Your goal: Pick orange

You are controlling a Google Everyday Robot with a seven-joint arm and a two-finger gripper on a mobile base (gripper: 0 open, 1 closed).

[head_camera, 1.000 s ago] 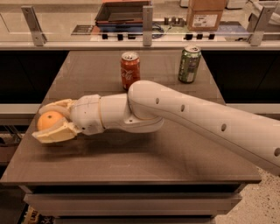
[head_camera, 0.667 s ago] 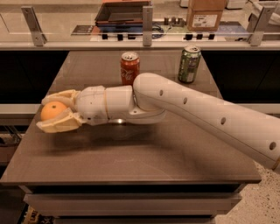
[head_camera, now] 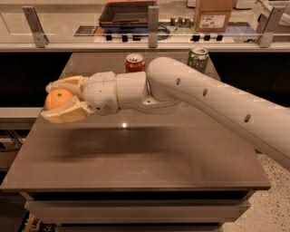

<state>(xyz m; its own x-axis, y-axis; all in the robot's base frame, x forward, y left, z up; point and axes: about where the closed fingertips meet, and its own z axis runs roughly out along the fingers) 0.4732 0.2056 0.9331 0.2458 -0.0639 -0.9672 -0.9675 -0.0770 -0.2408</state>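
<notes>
The orange (head_camera: 58, 98) is round and yellow-orange and sits between the two cream fingers of my gripper (head_camera: 55, 99) at the table's left side. The gripper is shut on it and holds it above the brown tabletop (head_camera: 136, 149), with a shadow on the surface below. My white arm (head_camera: 204, 97) reaches in from the right across the table.
A red-orange soda can (head_camera: 134, 63) stands at the back of the table, partly behind my arm. A green can (head_camera: 198, 59) stands at the back right. Behind the table runs a counter with a rail, a tray and a cardboard box (head_camera: 214, 13).
The gripper with the orange in it has risen off the tabletop and moved a little to the right. The cans have not moved.
</notes>
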